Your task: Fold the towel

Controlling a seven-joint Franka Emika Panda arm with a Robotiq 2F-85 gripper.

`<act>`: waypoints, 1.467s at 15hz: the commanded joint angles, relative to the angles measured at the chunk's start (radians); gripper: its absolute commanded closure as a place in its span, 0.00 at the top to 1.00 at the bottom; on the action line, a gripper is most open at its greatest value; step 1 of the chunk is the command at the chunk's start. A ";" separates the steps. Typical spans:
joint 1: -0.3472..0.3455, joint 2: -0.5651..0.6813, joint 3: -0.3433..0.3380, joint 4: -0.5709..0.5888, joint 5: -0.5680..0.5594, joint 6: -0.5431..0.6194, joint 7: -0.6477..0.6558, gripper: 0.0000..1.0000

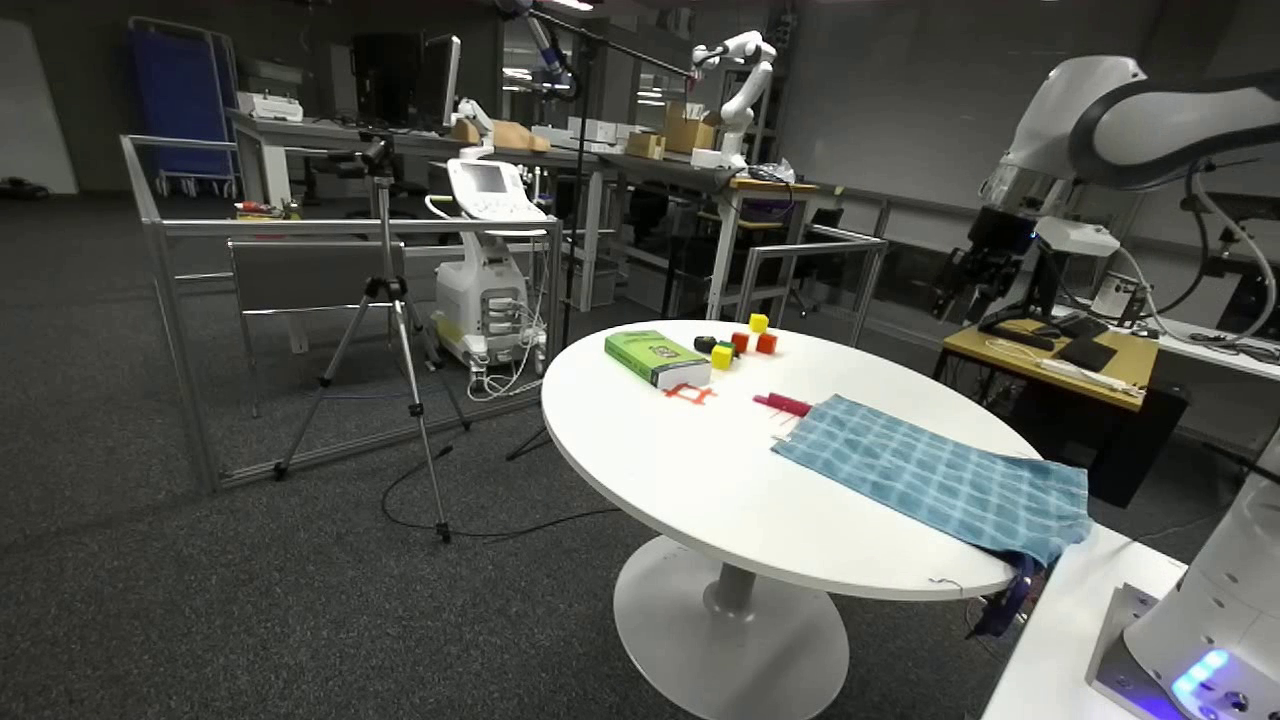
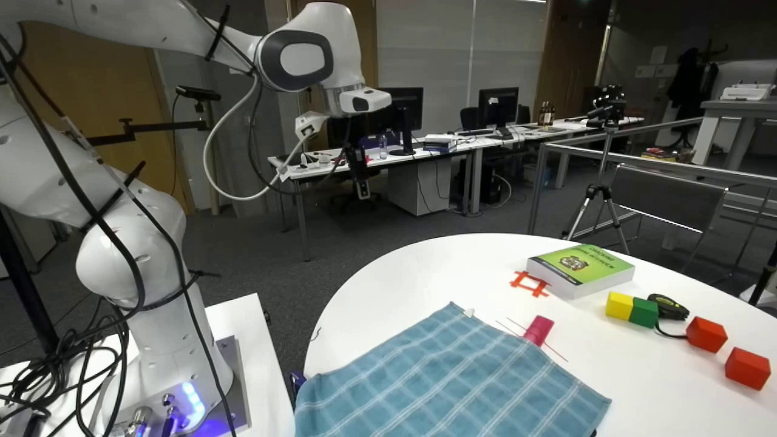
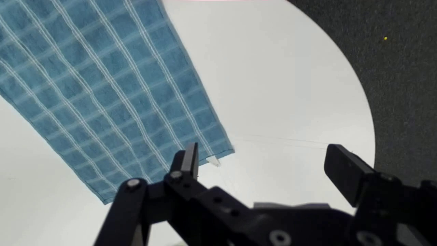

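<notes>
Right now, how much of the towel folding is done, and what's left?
Done: no folding that I can see; the blue towel lies spread out on the white table. In hand: nothing; the gripper hangs open, raised clear of the towel. Left: probably the whole fold, since no part in view is turned over: grasp an edge, bring it across and lay it down.

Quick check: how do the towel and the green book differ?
The towel is blue with pale crossing lines; the book has a green cover with printing. The towel lies thin and spread out; the book is a thick, closed block. The towel covers far more of the table than the book. Both rest on the table.
</notes>
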 commanded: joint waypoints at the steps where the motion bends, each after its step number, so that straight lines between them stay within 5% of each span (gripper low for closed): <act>1: -0.041 0.204 -0.107 0.091 -0.049 0.043 -0.137 1.00; 5: -0.093 0.381 -0.203 0.223 -0.129 -0.001 -0.239 1.00; 6: -0.074 0.289 -0.181 0.125 -0.109 0.036 -0.195 1.00; 14: -0.074 0.313 -0.179 0.139 -0.110 0.036 -0.202 1.00; 18: -0.092 0.308 -0.175 0.045 -0.245 0.302 -0.257 1.00; 22: -0.188 0.421 -0.200 0.025 -0.451 0.543 -0.175 1.00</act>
